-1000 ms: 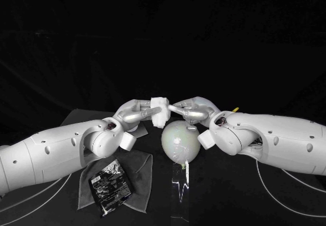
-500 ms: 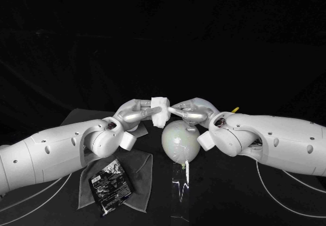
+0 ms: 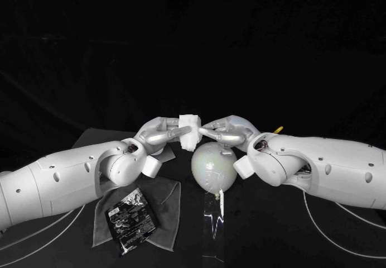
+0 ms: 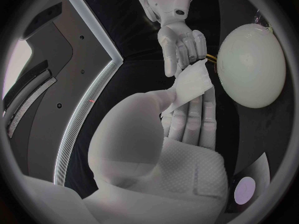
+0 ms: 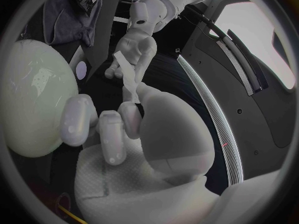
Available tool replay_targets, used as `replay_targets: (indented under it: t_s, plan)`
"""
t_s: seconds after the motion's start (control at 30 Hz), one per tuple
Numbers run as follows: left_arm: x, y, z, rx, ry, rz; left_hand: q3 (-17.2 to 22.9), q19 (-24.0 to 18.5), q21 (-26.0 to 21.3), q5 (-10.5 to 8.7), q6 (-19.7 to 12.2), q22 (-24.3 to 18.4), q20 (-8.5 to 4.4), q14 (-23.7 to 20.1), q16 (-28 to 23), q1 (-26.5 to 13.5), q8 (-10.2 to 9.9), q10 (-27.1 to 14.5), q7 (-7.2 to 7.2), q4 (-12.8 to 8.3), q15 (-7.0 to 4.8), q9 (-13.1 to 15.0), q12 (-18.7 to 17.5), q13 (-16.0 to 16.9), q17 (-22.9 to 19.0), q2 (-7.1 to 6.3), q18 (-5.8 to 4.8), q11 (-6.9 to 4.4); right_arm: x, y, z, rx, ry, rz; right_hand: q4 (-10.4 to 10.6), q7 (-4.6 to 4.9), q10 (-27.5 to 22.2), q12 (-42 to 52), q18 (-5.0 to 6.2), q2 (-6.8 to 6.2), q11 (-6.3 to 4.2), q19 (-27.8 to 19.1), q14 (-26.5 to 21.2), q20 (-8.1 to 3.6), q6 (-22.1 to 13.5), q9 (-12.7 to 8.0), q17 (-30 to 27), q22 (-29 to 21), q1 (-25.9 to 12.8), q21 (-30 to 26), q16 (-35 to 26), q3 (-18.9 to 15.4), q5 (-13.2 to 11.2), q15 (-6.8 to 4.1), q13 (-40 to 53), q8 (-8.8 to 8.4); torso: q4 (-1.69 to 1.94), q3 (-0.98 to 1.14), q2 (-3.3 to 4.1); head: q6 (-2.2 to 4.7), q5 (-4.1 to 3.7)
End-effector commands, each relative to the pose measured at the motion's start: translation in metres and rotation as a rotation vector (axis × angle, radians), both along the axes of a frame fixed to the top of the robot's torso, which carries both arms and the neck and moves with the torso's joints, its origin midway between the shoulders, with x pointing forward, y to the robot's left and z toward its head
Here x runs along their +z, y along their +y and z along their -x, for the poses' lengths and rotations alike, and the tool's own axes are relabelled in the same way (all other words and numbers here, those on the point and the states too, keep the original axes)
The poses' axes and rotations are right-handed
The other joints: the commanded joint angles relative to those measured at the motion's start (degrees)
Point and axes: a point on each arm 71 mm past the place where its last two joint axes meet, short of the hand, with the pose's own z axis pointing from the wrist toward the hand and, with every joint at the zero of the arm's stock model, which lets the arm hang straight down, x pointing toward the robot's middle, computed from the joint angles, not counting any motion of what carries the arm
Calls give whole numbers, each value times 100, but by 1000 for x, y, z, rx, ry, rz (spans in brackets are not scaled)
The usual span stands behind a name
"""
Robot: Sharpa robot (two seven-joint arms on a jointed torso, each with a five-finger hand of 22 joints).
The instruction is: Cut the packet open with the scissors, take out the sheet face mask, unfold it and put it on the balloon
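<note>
In the middle of the head view, we see both hands meeting over the balloon (image 3: 213, 166). They hold the sheet face mask (image 3: 189, 129) between them as a small white folded wad, not yet opened out. The left hand (image 3: 163, 134) has its fingers (image 4: 194, 115) closed on one side of the wad. The right hand (image 3: 229, 131) appears to pinch the opposite edge, with its other fingers curled in.

We judge that the mask is held from two sides so the layers can be pulled apart. It is kept just above the balloon so it can be lowered straight on once spread. The black packet (image 3: 130, 219) lies on a grey cloth (image 3: 165, 195) at the lower left of the worktop (image 3: 265, 234), out of the way.
</note>
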Motion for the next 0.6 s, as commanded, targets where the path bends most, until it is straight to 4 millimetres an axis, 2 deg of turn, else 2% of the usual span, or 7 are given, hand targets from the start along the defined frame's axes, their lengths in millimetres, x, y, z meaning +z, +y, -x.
replay_targets:
  t_s: [0.03,0.13,0.27,0.6]
  plan:
    - [2,-2,1,-15,-8,7,175,-34,30,22,-5,9,-9,-47,25,-13,-20,21,19,-221,-1,-9,39,4,7,55,-22,-78,2,0,0,-3,-30,-15,-93,-46,109,71,-3,54,-60,68,492,-10,101,13,1072,941,141,65,42,44,9,-60,113,62,1,-2,-1,-3,0]
    - [2,-3,1,-16,-8,5,175,-34,30,22,-5,9,-9,-47,25,-13,-20,21,19,-221,-1,-9,39,4,7,55,-22,-78,3,-1,0,-11,-31,-24,-283,-128,190,146,-21,142,-137,117,516,-63,209,49,1163,967,361,163,65,211,4,-123,196,157,2,0,-3,-3,-6]
    - [1,-3,1,-18,-9,3,176,-37,37,22,-4,13,-8,-48,29,-18,-21,20,23,-227,-1,-10,42,4,10,54,-21,-78,3,-1,0,-16,-30,-32,-542,-163,292,241,-43,170,-178,166,536,-126,280,118,1242,995,563,267,85,453,3,-176,306,280,2,-1,0,-11,-2]
    - [1,-4,1,-24,-18,-9,178,-43,46,21,-3,19,-6,-51,33,-27,-23,17,30,-235,-1,-10,45,3,14,50,-19,-77,3,-1,2,-17,-30,-41,-788,-184,419,338,-69,60,-201,216,552,-169,280,268,1307,1024,317,389,101,963,1,-199,444,517,2,-1,-1,-19,-2]
